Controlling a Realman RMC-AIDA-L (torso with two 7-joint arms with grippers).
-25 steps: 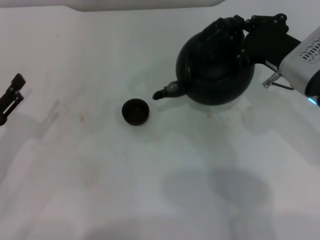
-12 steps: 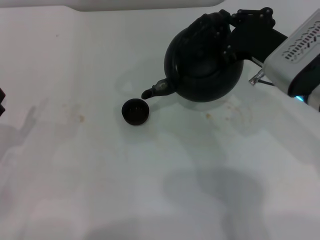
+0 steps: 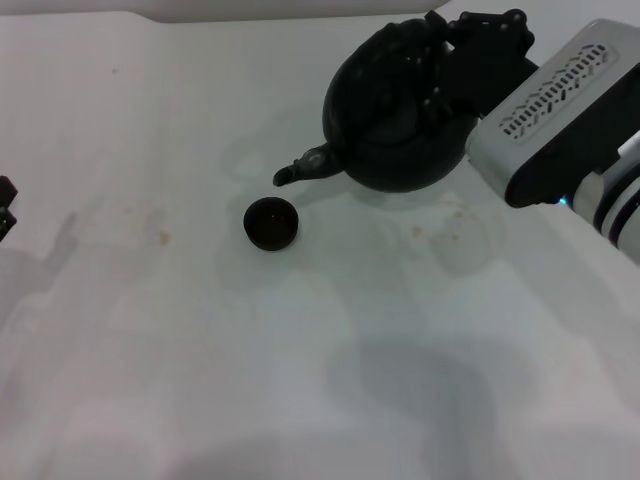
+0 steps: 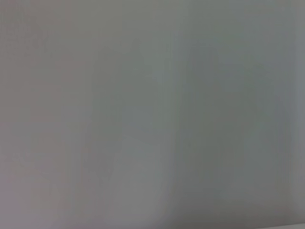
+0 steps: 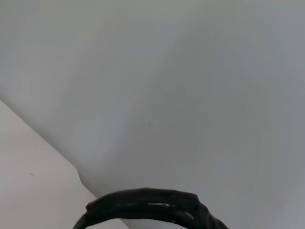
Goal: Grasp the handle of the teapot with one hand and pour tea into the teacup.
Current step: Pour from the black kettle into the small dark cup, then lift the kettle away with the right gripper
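White bench (image 3: 300, 380) fills the frame, bare but for faint stains, with plenty of open room around the two dark things on it. Biggest of them is the teapot (image 3: 395, 120) at upper right, carried by the right hand (image 3: 470, 45), which is closed round the handle (image 3: 440, 40) at the pot's top; the wrist camera shows that handle (image 5: 147, 207) as a dark arch. Its spout (image 3: 300, 168) points toward lower left, straight along the line to the teacup (image 3: 271, 223), and the tip sits just up and right of the cup's rim, not quite over it. My guess is that a small shift down-left, then a tilt, would start the pour. Far off at the left edge, the left hand (image 3: 6, 205) is parked; I can't tell its opening.
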